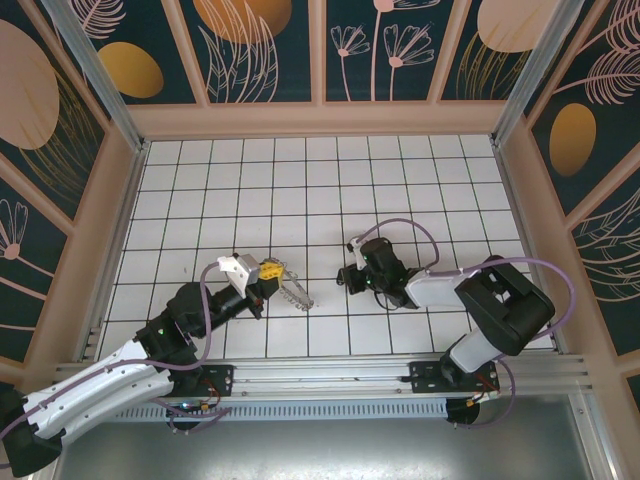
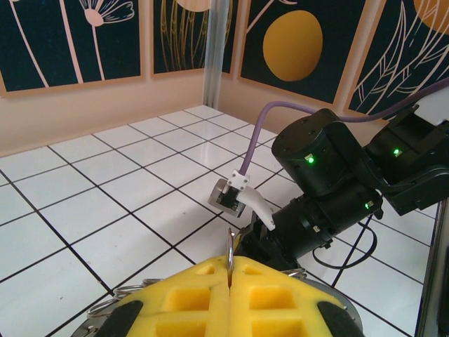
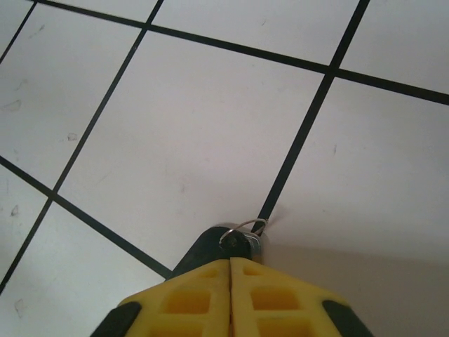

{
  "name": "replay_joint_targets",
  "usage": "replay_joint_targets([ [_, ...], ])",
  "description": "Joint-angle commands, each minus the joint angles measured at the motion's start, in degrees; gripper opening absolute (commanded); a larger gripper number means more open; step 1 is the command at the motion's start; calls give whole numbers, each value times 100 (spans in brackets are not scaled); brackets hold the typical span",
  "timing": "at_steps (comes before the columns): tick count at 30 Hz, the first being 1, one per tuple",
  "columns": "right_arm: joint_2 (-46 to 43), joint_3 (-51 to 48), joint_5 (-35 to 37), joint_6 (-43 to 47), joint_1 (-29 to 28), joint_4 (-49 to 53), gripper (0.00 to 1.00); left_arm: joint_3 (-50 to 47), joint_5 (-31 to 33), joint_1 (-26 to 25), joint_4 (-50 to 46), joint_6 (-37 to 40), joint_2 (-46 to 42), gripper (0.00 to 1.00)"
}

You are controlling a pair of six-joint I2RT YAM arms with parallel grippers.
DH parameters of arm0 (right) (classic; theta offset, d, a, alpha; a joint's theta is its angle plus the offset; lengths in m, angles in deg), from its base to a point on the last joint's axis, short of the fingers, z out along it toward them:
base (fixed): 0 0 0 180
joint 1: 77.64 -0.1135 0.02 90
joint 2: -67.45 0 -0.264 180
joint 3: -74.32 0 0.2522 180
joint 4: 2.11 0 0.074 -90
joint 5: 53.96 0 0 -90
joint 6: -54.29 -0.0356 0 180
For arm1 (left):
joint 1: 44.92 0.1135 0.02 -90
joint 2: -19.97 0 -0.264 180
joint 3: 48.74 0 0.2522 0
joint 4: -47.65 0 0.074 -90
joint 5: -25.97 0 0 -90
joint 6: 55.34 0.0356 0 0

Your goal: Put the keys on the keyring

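Two arms (image 1: 110,375) (image 1: 470,295), two end effectors (image 1: 270,270) (image 1: 347,277), one keyring (image 1: 296,294), one key (image 3: 240,240)

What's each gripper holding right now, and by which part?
Left gripper pinches the keyring by its rim; right gripper pinches the key by its dark end.

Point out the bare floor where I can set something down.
Bare: the far tiles in front of the back wall, plus the strip along the left wall. Crowded: the near middle, where the left tool holds the keyring opposite the right tool with its key.
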Motion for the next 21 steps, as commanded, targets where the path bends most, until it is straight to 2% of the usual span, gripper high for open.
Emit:
replay_joint_targets([
  [1,-2,145,110,66,-28,-22,3,97,-20,-28,318,47,-86,0],
  [3,-136,208,139,105,-47,288,0,90,-13,-21,316,47,-99,0],
  [6,-524,396,256,172,-88,1099,0,96,-7,-22,308,48,-95,0],
  [12,-1273,1017,285,153,-18,3133,0,148,52,-27,231,81,88,0],
  [17,-1138,1770,-43,141,30,4606,0,215,1,-21,189,82,258,0],
  [21,-974,1961,-50,27,30,4804,0,107,15,-23,306,69,93,0],
])
